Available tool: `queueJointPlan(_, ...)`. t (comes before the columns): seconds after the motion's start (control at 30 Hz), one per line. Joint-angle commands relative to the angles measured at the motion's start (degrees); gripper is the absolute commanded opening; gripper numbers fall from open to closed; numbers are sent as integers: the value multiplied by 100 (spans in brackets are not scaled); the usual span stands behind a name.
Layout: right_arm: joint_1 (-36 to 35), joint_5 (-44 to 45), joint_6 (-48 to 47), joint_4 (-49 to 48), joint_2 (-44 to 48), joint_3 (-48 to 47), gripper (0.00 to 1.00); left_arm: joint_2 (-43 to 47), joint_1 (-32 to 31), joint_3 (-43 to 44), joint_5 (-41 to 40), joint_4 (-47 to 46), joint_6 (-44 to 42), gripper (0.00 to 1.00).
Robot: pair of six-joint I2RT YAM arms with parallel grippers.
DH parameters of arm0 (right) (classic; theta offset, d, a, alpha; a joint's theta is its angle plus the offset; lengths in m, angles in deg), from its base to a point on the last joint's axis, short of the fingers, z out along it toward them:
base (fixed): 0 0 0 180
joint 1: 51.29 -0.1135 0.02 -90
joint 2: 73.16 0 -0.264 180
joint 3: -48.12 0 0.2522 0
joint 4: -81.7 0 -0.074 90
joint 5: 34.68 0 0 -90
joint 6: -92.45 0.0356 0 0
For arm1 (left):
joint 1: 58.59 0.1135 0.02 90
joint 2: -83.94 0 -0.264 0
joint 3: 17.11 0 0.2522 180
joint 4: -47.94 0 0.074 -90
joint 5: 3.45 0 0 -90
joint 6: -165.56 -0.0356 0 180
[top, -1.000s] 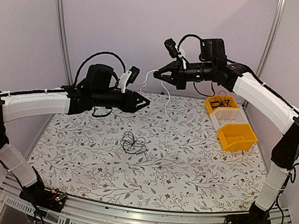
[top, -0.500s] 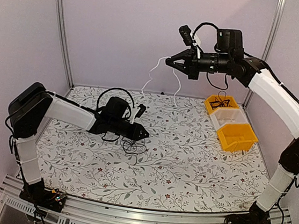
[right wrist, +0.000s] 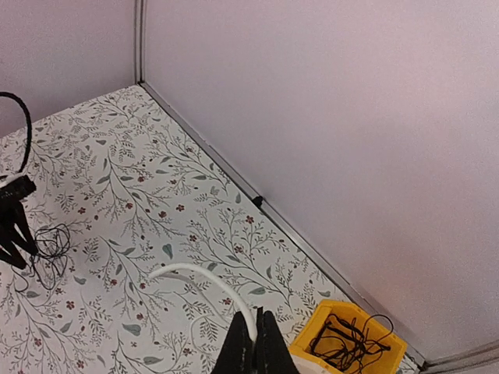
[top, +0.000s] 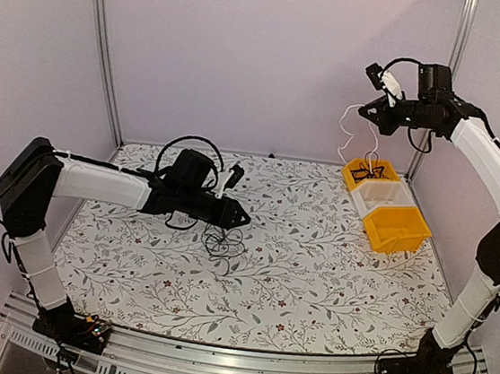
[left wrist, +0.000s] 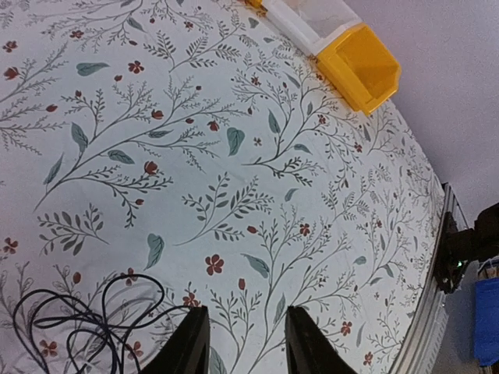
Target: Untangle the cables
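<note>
Cables (top: 224, 239) lie bunched beside the spread left end effector (left wrist: 245, 323). Right end effector (right wrist: 255, 321) pinches a white cable (right wrist: 204, 276).

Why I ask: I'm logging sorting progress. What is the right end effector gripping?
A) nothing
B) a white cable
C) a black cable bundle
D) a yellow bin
B: the right end effector is shut on a white cable that dangles up near the far yellow bin, while the black cables lie on the table by the left end effector.
</note>
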Motion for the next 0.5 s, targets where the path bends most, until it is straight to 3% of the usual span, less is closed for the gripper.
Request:
queueJointPlan(0.0,536,430,-789,391,43,241,0,400,-110,76,-159,196,196,37)
queueJointPlan(0.23,923,1172,-1891,235,-190,944,0,820,-116,38,-512,566,321,37)
queueJointPlan(0.47,1312,1566,-2431,24,-852,853,0,1098,-128,-76,-685,715,329,37)
